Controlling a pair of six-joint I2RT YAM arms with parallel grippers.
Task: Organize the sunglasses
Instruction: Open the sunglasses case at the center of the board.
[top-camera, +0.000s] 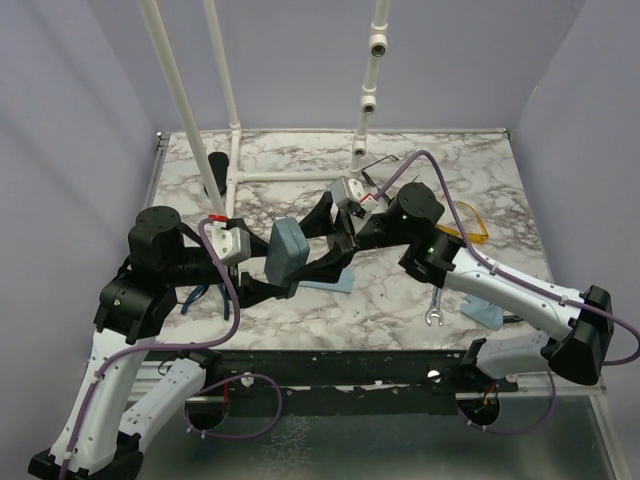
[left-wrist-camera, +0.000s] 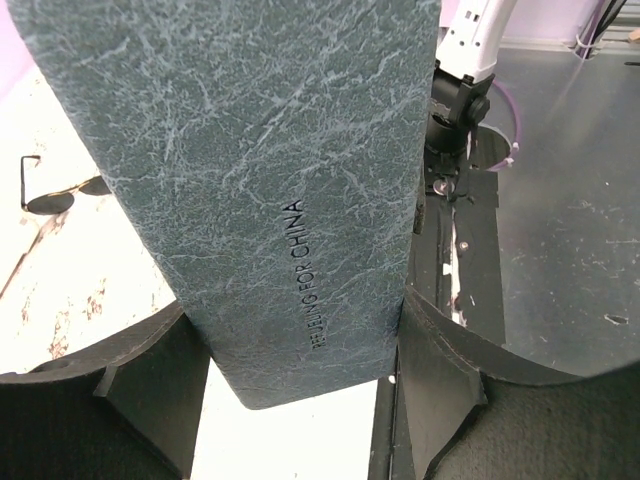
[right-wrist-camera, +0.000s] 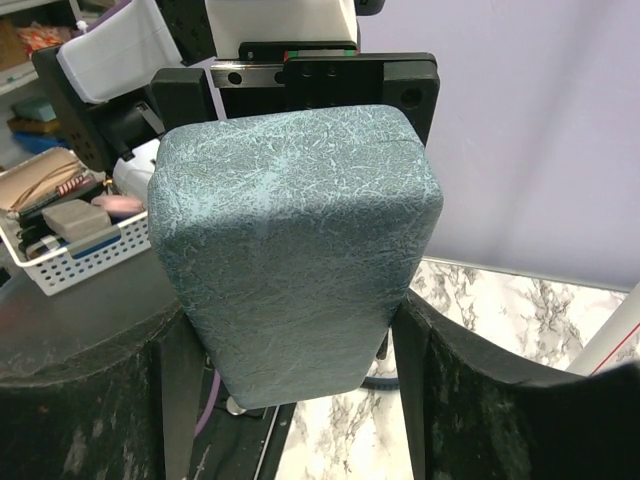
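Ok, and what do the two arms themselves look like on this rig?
Both match: the left arm and right arm have white links between bulky black joints, with a purple cable looped along each. The wrist blocks are pale grey with a small red mark. The fingers are broad, matte black and curved.
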